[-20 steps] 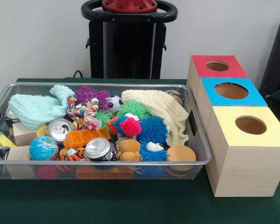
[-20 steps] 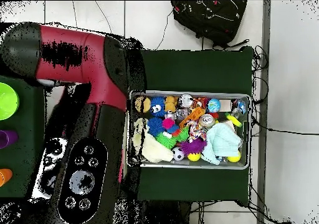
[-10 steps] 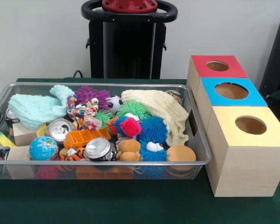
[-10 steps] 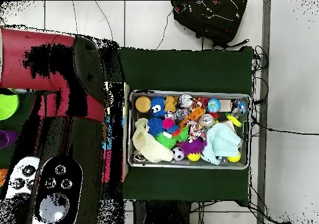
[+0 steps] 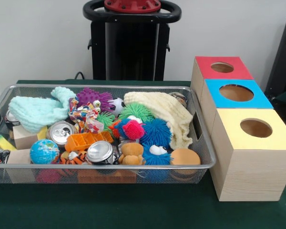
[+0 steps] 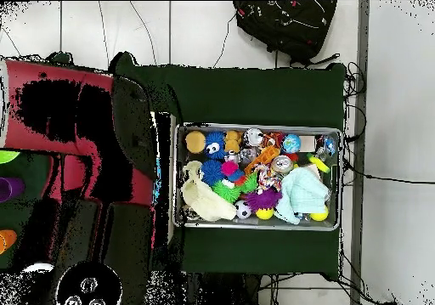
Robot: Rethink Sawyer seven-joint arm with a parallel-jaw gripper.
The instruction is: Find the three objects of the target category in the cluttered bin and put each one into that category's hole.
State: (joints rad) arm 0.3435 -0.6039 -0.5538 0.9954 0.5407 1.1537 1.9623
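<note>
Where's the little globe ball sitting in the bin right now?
In the front view, the globe ball sits at the bin's near left, below the upright can and right of a wooden block.

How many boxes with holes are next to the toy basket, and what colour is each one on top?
Red-topped box: 1
Blue-topped box: 1
Yellow-topped box: 1
Total: 3
</note>
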